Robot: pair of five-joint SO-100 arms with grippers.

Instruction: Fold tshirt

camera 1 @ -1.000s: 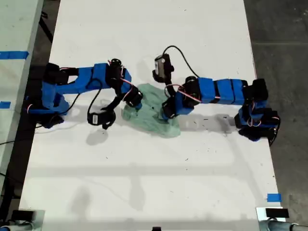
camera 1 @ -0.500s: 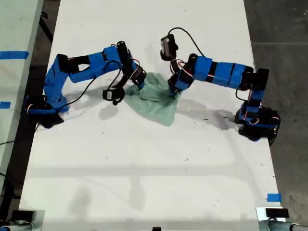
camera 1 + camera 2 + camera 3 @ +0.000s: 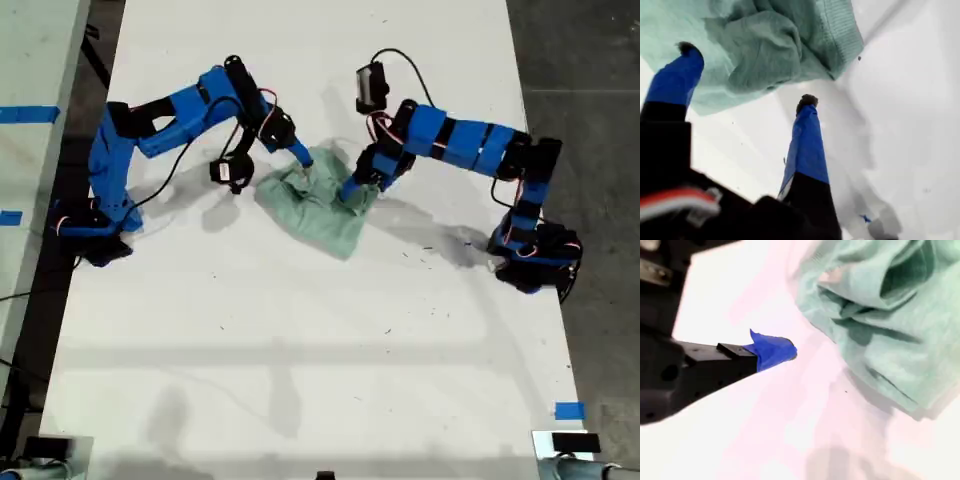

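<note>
- The tshirt (image 3: 318, 200) lies bunched on the table (image 3: 300, 350), nearer the exterior view's top edge, about midway between the table's long sides.
- One arm (image 3: 165, 125) stands at the exterior view's left and reaches the tshirt's upper left edge.
- Another arm (image 3: 460, 145) stands at the exterior view's right, and its tip is near the tshirt's right edge.
- The tshirt reaches out past these two tips on either side.
- My first gripper (image 3: 747, 75) has its fingers well apart: one in front of the cloth, the other over bare table just beside the cloth's edge.
- My second gripper (image 3: 780, 347) shows one finger, over bare table, near the tshirt but apart from it.
</note>
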